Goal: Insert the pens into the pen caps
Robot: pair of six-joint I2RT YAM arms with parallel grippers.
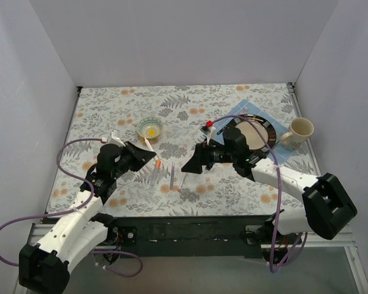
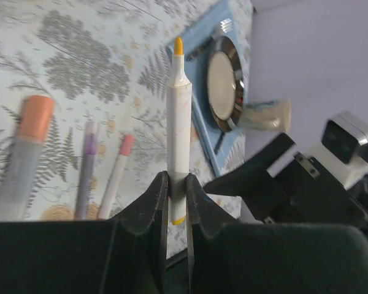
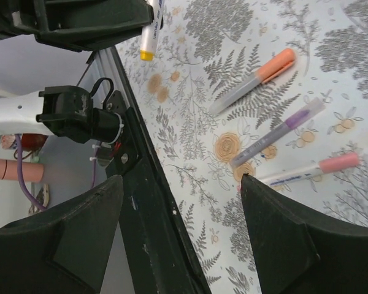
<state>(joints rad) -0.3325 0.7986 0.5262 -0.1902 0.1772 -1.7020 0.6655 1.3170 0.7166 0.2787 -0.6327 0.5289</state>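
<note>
My left gripper (image 2: pixel 176 180) is shut on the lower barrel of a white pen (image 2: pixel 179 122), which points away from it with a bare yellow tip. In the top view the left gripper (image 1: pixel 146 156) holds that pen (image 1: pixel 148 146) above the table's left half. Three pens lie side by side on the cloth: one with an orange cap (image 3: pixel 251 79), one with a purple cap (image 3: pixel 276 131), one with a pink cap (image 3: pixel 310 171). My right gripper (image 3: pixel 181 177) stands open and empty over them, its right finger above the pink-capped pen. It faces the left gripper in the top view (image 1: pixel 191 164).
A small patterned bowl (image 1: pixel 150 127) sits behind the left gripper. At the back right a plate (image 1: pixel 265 130) rests on a blue mat (image 1: pixel 248 109), with a cream mug (image 1: pixel 299 130) beside it. A small red piece (image 1: pixel 209 124) sits at the end of the right arm's cable.
</note>
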